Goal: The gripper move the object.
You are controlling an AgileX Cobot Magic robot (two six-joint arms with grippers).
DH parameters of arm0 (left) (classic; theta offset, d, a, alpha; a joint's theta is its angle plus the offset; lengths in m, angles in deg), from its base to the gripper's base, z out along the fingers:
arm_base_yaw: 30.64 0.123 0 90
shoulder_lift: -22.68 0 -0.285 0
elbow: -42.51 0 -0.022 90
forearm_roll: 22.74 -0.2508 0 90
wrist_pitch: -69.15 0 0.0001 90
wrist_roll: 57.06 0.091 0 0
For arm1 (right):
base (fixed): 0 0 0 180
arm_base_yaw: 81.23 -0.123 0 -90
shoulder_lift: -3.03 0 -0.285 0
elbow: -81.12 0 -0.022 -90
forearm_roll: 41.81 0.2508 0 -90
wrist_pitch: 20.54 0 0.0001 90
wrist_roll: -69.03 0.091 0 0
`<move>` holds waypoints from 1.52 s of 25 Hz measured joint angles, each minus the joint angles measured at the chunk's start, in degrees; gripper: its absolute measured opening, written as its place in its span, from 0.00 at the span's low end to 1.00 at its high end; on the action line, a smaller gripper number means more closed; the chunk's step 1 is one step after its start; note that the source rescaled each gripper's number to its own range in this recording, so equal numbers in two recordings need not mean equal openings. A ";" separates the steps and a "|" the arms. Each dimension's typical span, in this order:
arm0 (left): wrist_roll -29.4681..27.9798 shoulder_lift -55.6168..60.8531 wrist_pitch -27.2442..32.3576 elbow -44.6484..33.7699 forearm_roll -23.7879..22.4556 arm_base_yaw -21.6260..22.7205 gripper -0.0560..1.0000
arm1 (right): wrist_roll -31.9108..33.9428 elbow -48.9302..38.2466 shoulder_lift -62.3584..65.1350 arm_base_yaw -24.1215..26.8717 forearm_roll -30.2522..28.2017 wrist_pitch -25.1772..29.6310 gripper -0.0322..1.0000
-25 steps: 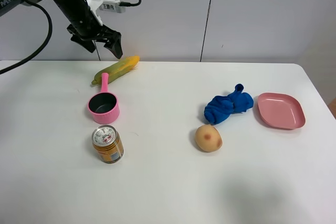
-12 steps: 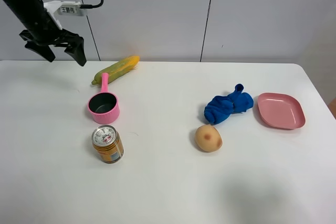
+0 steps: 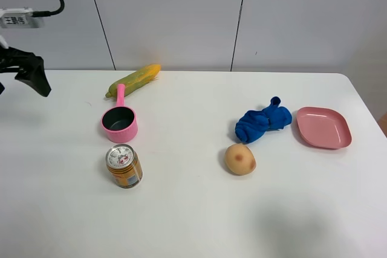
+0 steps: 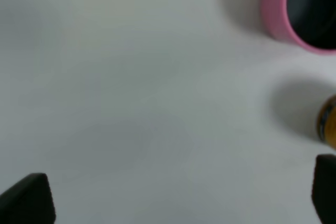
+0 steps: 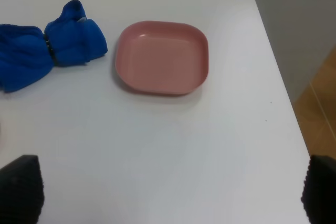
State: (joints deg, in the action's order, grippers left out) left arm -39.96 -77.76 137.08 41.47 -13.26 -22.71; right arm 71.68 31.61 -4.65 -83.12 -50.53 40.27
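Observation:
A yellow-green corn cob (image 3: 134, 80) lies at the back of the white table, next to the handle of a small pink pot (image 3: 120, 122). A yellow can (image 3: 124, 165) stands in front of the pot. My left gripper (image 3: 21, 70) hangs open and empty above the table's far left edge, well away from the corn. In the left wrist view it (image 4: 176, 198) shows its fingertips (image 4: 26, 200) spread wide, with the pot (image 4: 294, 9) and can (image 4: 328, 124) at the frame edge. My right gripper (image 5: 173, 192) is open and empty and does not show in the exterior view.
A potato (image 3: 240, 159), a blue cloth (image 3: 262, 121) and a pink plate (image 3: 323, 127) lie on the right half of the table. The right wrist view shows the plate (image 5: 161, 56), the cloth (image 5: 47, 48) and the table's right edge.
My left arm has swung left, from just above the corn cob to the table's far left edge. Its gripper stays open and empty. No object has moved.

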 joint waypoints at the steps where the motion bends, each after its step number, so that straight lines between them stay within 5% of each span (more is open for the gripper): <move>1: -0.14 2.38 0.00 -2.08 0.00 0.80 1.00 | 0.00 0.00 0.00 0.00 0.00 0.00 1.00; 20: -2.44 44.98 -4.06 -34.33 2.84 9.55 1.00 | 0.00 0.00 0.00 0.00 0.00 0.00 1.00; 38: -2.57 69.93 -6.83 -46.22 3.25 9.61 1.00 | 0.00 0.00 0.00 0.00 0.00 0.00 1.00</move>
State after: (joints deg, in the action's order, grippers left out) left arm -42.52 -7.83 130.26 -4.75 -10.01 -13.10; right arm 71.68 31.61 -4.65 -83.12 -50.53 40.27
